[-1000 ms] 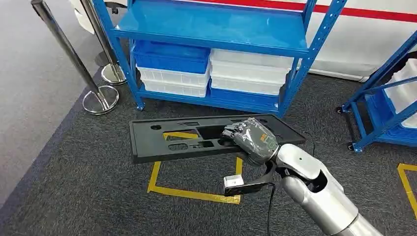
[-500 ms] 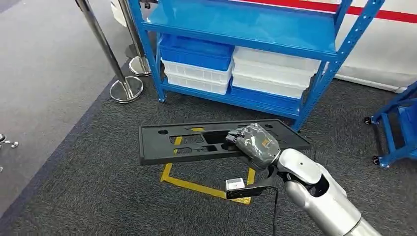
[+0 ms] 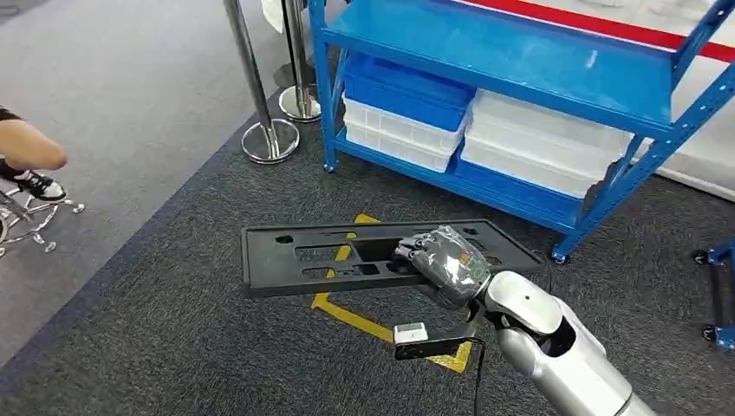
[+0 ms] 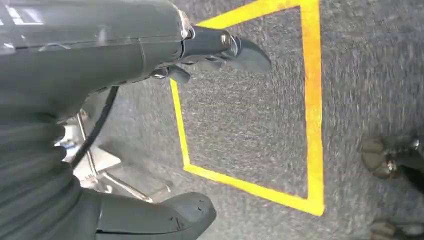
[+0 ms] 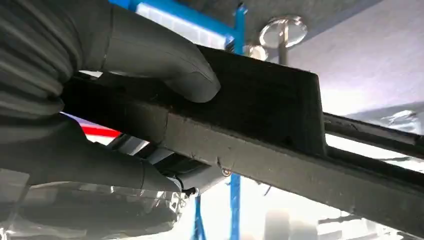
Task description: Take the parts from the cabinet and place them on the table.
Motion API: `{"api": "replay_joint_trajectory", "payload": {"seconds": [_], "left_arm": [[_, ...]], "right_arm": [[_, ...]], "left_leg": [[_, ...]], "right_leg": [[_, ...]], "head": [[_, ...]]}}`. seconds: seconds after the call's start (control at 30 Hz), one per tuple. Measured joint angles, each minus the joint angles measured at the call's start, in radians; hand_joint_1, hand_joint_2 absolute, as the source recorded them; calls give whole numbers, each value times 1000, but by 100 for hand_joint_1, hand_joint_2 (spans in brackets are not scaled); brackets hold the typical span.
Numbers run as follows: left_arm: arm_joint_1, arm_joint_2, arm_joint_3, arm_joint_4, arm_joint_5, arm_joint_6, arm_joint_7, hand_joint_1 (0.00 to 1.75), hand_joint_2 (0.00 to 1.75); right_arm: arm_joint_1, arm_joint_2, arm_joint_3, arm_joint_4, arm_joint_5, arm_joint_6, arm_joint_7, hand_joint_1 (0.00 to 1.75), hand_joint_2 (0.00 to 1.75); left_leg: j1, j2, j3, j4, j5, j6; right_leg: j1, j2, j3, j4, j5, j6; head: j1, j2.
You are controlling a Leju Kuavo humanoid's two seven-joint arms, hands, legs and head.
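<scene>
One long black part (image 3: 347, 258) is carried level above the dark carpet (image 3: 173, 338), gripped near its middle by the right hand (image 3: 442, 256), thumb (image 5: 160, 55) pressed on one face and fingers (image 5: 100, 165) wrapped over the top. Left hand (image 4: 150, 125) hangs over yellow floor tape (image 4: 310, 100), fingers apart, holding nothing. Blue cabinet (image 3: 520, 61) stands behind.

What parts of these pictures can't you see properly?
- Head view: the right hand covers part of the black panel where it grips it.
- Head view: the person is cut off by the left edge.
- Head view: what the white bins hold is hidden by their stacking.
- Right wrist view: the panel runs off the picture edge.
- Left wrist view: the left hand fills the near side; the floor is blurred.
</scene>
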Motion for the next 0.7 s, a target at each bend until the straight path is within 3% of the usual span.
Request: {"api": "replay_joint_trajectory", "payload": {"seconds": [0.07, 0.1, 0.13, 0.17, 0.2, 0.23, 0.27, 0.3, 0.33, 0.37, 0.4, 0.47, 0.5, 0.53, 0.57, 0.6, 0.63, 0.67, 0.7], "left_arm": [[2, 0, 0, 0, -2, -2, 3, 0, 175], [2, 0, 0, 0, -7, -2, 5, 0, 175], [2, 0, 0, 0, -8, -3, 7, 0, 175], [2, 0, 0, 0, -8, -3, 9, 0, 175], [-1, -1, 0, 0, -10, -6, 12, 0, 175], [1, -1, 0, 0, -11, -6, 13, 0, 175], [4, -1, 0, 0, -11, -6, 13, 0, 175], [7, 0, 0, 0, -11, -6, 14, 0, 175], [7, 2, 0, 1, -11, -6, 15, 0, 175], [8, 0, 0, 1, -11, -6, 15, 0, 175], [6, 0, 0, 1, -11, -6, 15, 0, 175], [0, 0, 0, 1, -11, -5, 15, 0, 175], [-1, 0, 0, 1, -11, -3, 15, 0, 175], [0, 0, 0, 1, -11, -2, 15, 0, 175], [0, 0, 0, 1, -11, -1, 15, 0, 175], [2, 0, 0, 1, -11, -1, 15, 0, 175], [2, 0, 0, 1, -11, 0, 15, 0, 175], [0, 0, 0, 1, -11, 0, 15, 0, 175], [-2, 1, 0, 1, -11, 0, 15, 0, 175]], "right_arm": [[2, 0, 0, 0, 2, 0, 0, 175, 175], [2, 0, 0, -2, 3, 0, 0, 175, 175], [2, 0, -2, -3, 3, 0, 0, 175, 175], [2, 0, -3, -3, 3, 0, 0, 175, 175], [4, 1, -6, -5, 3, -1, -1, 175, 175], [7, 1, -6, -7, 3, -1, -1, 175, 175], [9, 1, -7, -8, 4, -1, -1, 175, 175], [10, 1, -7, -8, 5, -1, -1, 175, 175], [10, 0, -7, -9, 5, -1, -2, 175, 175], [12, -4, -7, -9, 5, -1, -1, 175, 175], [13, -5, -7, -9, 5, -2, -1, 175, 175], [20, -8, -7, -9, 5, -2, -1, 175, 175], [25, -8, -7, -9, 5, -2, -1, 175, 175], [28, -8, -7, -9, 5, -2, -1, 175, 175], [30, -8, -7, -9, 5, -2, -1, 175, 175], [30, -8, -7, -10, 5, -2, -1, 175, 175], [29, -8, -7, -12, 5, -2, 0, 175, 175], [29, -8, -9, -15, 5, -2, 0, 175, 175], [28, -8, -11, -14, 5, -2, 1, 175, 175]], "left_leg": [[-3, -23, -3, 7, 0, 0], [-3, -35, -4, 11, 0, -1], [-2, -44, -6, 16, -1, -3], [0, -48, -10, 16, 0, -4], [-6, -61, -27, 29, 3, -16], [-1, -71, -35, 24, 10, -25], [2, -82, -39, 21, 14, -32], [0, -94, -42, 20, 18, -39], [-1, -67, -43, 28, 11, -42], [-8, -12, -52, 53, -12, -52], [-4, 23, -79, 116, -56, -59], [2, 43, -139, 261, -128, -69], [4, 45, -153, 300, -139, -72], [5, 47, -145, 296, -131, -73], [5, 51, -115, 250, -104, -73], [5, 59, -66, 170, -68, -69], [2, 79, -10, 78, -34, -62], [-4, 118, 21, 12, -39, -50], [-11, 109, 22, 10, -33, -37]], "right_leg": [[0, 2, 34, -77, 66, -8], [0, 13, 76, -163, 115, -13], [0, 46, 110, -234, 149, -18], [-1, 73, 117, -258, 142, -22], [0, 85, 123, -286, 139, -19], [3, 74, 116, -279, 140, -16], [8, 67, 115, -279, 141, -17], [1, 55, 116, -286, 146, -24], [-5, 40, 117, -293, 151, -28], [-4, 29, 119, -294, 153, -31], [-1, 13, 118, -294, 153, -37], [3, -20, 118, -294, 153, -38], [3, -35, 117, -293, 153, -38], [3, -50, 117, -293, 153, -38], [3, -64, 117, -293, 152, -38], [4, -75, 118, -293, 152, -37], [4, -86, 119, -293, 151, -36], [6, -97, 121, -293, 150, -34], [11, -103, 120, -293, 149, -27]], "head": [[0, 0], [0, 0], [0, 0], [0, 0], [0, 0], [0, 0], [0, 0], [0, 0], [0, 0], [-1, 0], [0, 0], [0, 0], [0, 0], [0, 0], [-1, 0], [0, 0], [0, 0], [0, 0], [0, 0]]}}
